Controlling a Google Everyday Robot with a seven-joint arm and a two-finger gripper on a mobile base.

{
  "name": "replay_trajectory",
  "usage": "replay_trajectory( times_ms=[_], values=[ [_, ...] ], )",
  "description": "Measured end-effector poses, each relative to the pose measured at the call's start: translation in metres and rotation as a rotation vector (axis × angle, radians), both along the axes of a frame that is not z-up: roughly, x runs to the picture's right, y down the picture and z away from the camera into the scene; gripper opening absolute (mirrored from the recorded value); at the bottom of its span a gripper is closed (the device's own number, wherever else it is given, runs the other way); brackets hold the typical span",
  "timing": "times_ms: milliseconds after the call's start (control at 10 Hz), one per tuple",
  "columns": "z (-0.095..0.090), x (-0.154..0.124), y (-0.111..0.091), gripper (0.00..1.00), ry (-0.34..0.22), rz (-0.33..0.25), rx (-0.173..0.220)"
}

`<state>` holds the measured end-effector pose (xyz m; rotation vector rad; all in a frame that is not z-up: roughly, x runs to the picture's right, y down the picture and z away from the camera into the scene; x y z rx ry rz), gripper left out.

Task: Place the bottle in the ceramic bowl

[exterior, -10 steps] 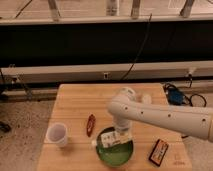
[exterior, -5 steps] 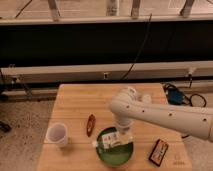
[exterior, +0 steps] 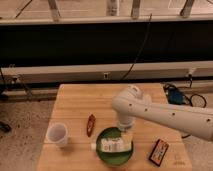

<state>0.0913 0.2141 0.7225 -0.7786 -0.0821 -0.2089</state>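
One bottle lies in the green bowl, tool over it, grip impossible to tell.

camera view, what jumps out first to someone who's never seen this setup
The big white arm reaches in from the right across the wooden table, its gripper low over the green bowl near the front edge. A bottle lies on its side in that bowl. A white cup stands to the left of the bowl and a dark packet lies to its right.
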Motion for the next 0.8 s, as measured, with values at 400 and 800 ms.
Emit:
replay_trajectory(
  times_ms=[400,800],
  values=[
    [-0.01,0.009,-0.017,0.8,0.006,0.037,0.013],
    [-0.01,0.005,-0.013,0.68,0.001,0.028,0.008]
  ],
)
